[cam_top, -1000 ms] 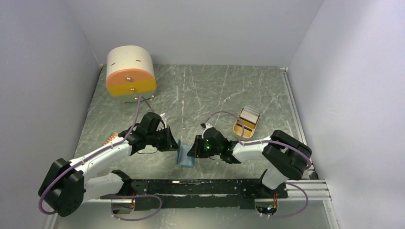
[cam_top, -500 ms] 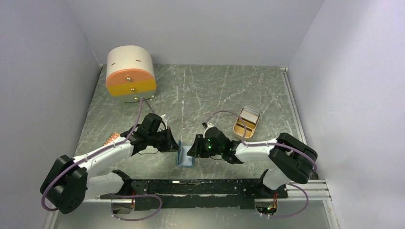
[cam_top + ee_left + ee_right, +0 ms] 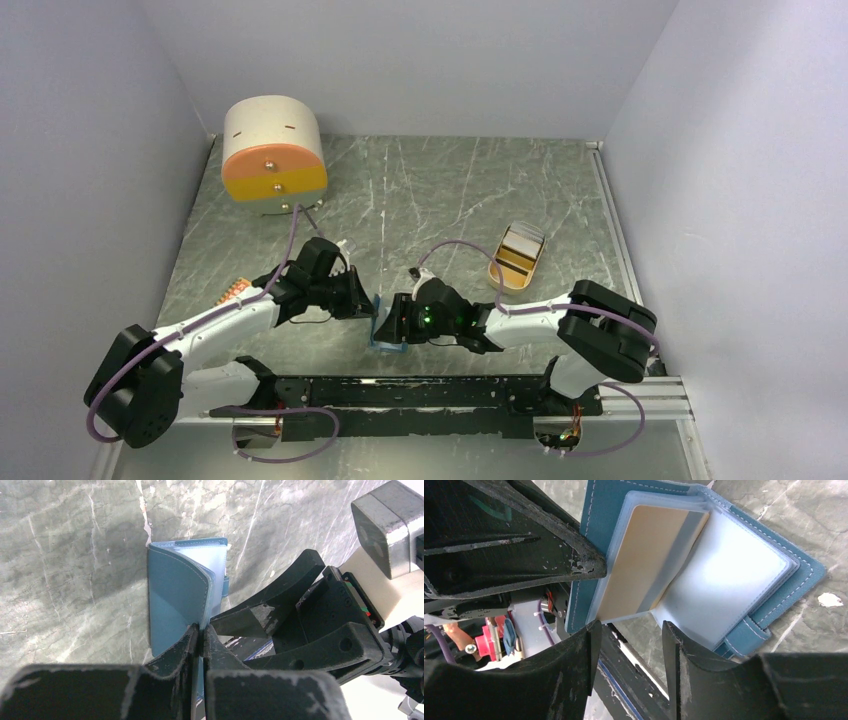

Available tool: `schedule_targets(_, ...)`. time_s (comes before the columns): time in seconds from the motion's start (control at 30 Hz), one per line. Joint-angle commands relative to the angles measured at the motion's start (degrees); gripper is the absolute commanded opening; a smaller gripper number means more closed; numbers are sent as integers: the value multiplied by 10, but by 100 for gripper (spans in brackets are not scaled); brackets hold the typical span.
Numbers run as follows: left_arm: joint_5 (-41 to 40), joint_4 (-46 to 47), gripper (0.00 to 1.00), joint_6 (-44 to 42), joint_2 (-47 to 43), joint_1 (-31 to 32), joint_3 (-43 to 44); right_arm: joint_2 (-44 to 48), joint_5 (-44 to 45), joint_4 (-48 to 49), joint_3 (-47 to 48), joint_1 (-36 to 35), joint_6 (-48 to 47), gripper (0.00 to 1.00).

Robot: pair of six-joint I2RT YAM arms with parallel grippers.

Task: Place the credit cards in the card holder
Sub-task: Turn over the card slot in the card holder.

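Blue card holder (image 3: 175,600) is standing open on the worktop (image 3: 450,190), its cover being pinched by the left end effector (image 3: 200,630). The right end effector (image 3: 631,627), jaws apart, is facing the sleeved orange credit card (image 3: 649,565), which likely needs pushing squarely home.

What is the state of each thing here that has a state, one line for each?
card holder, open, one cover lifted
credit card, in a clear sleeve, not gripped
left end effector, shut on the card holder's cover
right end effector, open, holding nothing
tray, holds other cards
drawer unit, all three drawers shut
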State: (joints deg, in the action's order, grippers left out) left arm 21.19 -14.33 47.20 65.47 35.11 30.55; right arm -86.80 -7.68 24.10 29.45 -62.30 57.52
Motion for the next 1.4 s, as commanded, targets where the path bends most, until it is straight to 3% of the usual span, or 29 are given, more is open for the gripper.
schedule_targets(0.0,-5,10,9,-5,2,5,-6,1,15,25,14,-5,15,52)
schedule_targets(0.63,-5,16,9,2,7,6,-14,11,32,20,16,-6,20,54)
schedule_targets(1.0,-17,9,9,1,5,5,-14,12,50,-9,10,-6,13,38)
schedule_targets(1.37,-31,-5,21,2,-4,5,-19,9,53,-20,8,-5,11,33)
